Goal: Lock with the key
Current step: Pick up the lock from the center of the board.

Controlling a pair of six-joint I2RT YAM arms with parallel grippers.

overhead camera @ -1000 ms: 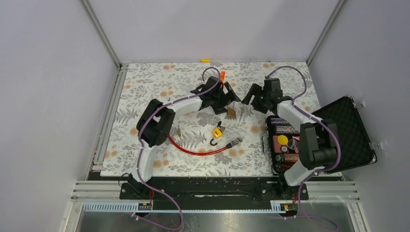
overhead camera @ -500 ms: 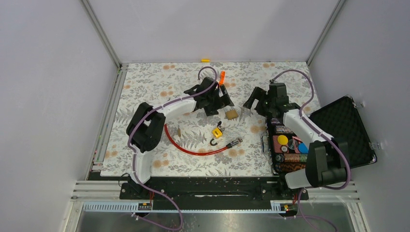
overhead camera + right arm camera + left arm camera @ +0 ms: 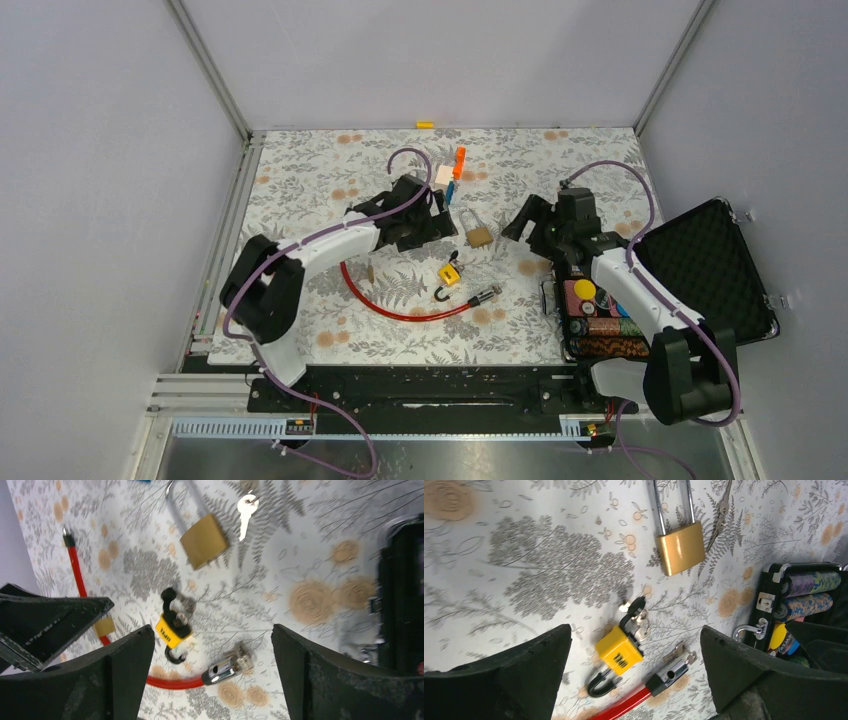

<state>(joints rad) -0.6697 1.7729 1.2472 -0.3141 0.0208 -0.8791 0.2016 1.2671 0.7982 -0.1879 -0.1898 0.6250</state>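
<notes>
A brass padlock with a long steel shackle lies flat mid-table; it also shows in the left wrist view and the right wrist view. A loose silver key lies just beside it, and shows in the left wrist view too. A yellow padlock with keys in it lies nearer, shackle open. My left gripper is open and empty, left of the brass padlock. My right gripper is open and empty, to its right.
A red cable with a chrome lock head curves across the near table. An open black case holding poker chips stands at the right. Orange, white and blue pieces lie at the back.
My left gripper has drawn back left and nearer, leaving the brass padlock lying on the table. My right gripper has pulled back slightly nearer. The orange, white and blue pieces are uncovered.
</notes>
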